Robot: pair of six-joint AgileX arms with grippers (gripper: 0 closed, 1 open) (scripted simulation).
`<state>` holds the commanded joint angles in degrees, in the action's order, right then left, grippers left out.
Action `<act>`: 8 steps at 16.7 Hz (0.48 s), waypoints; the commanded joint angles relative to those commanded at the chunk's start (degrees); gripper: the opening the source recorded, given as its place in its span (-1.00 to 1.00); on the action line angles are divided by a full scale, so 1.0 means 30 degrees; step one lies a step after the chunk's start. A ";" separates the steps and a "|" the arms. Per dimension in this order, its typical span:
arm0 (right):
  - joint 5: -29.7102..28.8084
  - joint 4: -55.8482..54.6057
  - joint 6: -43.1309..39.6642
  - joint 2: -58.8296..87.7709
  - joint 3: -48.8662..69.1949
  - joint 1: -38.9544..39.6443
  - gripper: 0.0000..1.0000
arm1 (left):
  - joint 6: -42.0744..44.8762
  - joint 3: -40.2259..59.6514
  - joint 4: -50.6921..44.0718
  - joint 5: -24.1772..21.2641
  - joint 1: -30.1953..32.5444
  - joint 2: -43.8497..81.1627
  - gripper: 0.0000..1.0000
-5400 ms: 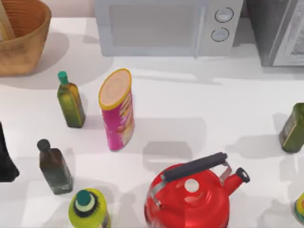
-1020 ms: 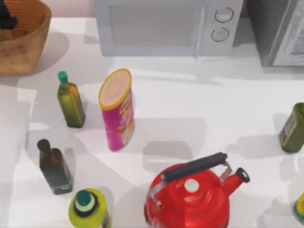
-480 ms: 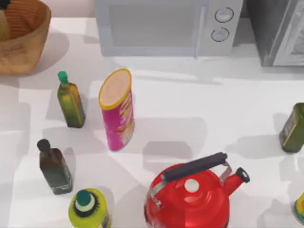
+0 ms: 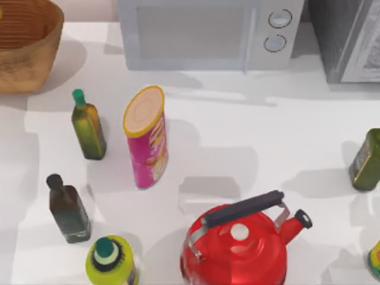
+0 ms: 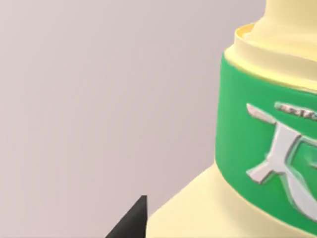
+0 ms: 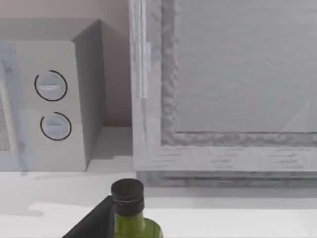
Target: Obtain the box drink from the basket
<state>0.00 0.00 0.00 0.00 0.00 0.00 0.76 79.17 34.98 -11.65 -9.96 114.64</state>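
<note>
A microwave (image 4: 208,32) stands at the worktop's (image 4: 249,130) back — before it a pink can (image 4: 145,136), three bottles at left, a red kettle (image 4: 237,243) in front.

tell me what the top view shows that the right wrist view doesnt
Top view's extras: the round woven wicker basket, the tall pink snack can and the red kettle with a black handle. Right wrist view shows: the dark green glass bottle with its black cap, and the grey cabinet seen face on with its framed front. Shared: the white microwave with two dials, that bottle and that cabinet.
</note>
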 joint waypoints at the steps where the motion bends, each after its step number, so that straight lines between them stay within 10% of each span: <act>1: 0.0000 0.0000 0.0000 0.0000 0.0000 0.0000 1.00 | 0.0002 0.0316 -0.0822 0.0007 0.0002 -0.0336 -1.00; 8: 0.0000 0.0000 0.0000 0.0000 0.0000 0.0000 1.00 | 0.0056 0.1222 -0.2150 0.0016 -0.0020 -0.1194 -1.00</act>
<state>0.00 0.00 0.00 0.00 0.00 0.00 0.92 82.84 28.53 -11.60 -10.02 111.06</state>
